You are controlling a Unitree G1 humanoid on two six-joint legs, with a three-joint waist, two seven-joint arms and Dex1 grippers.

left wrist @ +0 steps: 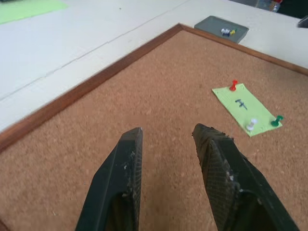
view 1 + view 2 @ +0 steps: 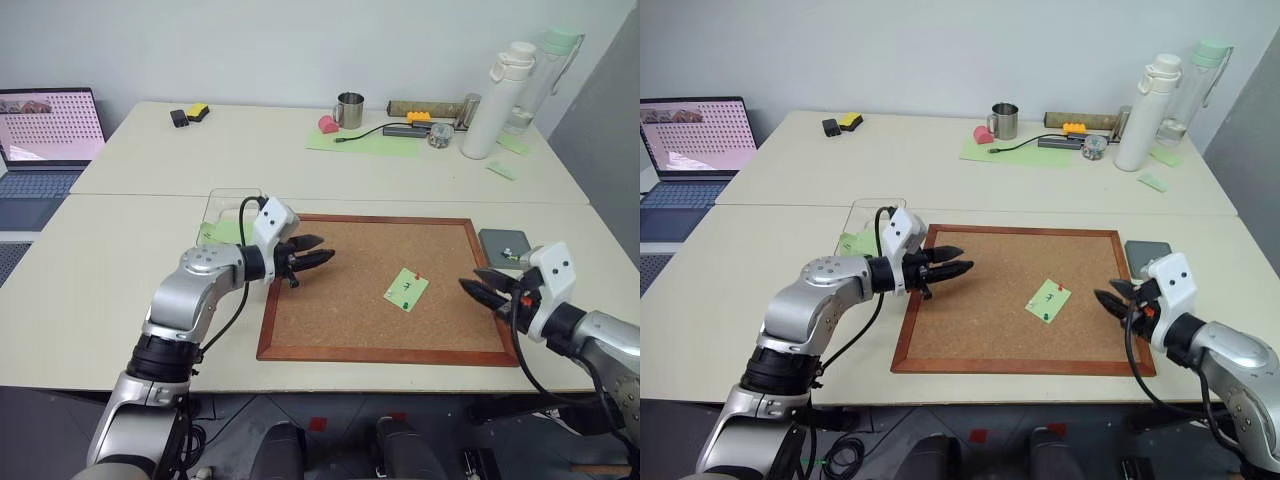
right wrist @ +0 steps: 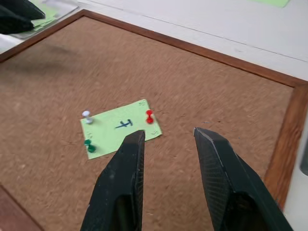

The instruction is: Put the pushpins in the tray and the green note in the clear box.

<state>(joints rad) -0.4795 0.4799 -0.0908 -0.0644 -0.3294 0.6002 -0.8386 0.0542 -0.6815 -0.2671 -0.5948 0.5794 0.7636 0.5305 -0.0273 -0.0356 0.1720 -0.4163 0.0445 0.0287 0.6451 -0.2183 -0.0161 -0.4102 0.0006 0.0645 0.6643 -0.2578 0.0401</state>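
a large cork board (image 2: 385, 285) with a grainy brown face and a reddish wooden frame lies flat on the pale tabletop (image 2: 110, 250). near its middle, a little toward the robot's right, the green note (image 2: 406, 289) lies pinned to the cork: a small light-green paper square, turned cornerwise, with a dark scribble at its centre. three pushpins hold it, a red pushpin (image 1: 234, 85) at one corner, a green pushpin (image 1: 276, 121) at another and a white pushpin (image 1: 251, 124) just beside the green one.

the left end effector (image 2: 308, 256) hovers over the board's left part, its two black, ribbed, wedge-shaped fingers apart and empty, pointing across the cork toward the note, which lies well apart from it. the right end effector (image 2: 488, 289) hangs at the board's right edge, its fingers also spread and empty, aimed at the note from the other side; the note is near it but not touched.

the tray (image 2: 503, 244), a shallow dark-grey square with rounded corners, sits on the tabletop just beyond the board's right frame, behind the right end effector. a few small pins (image 1: 227, 32), white, blue and yellow among them, lie in it.

the clear box (image 2: 229, 212), transparent plastic with low walls, stands off the board's far left corner, just behind the left end effector; something light green lies in it, what exactly i cannot tell.
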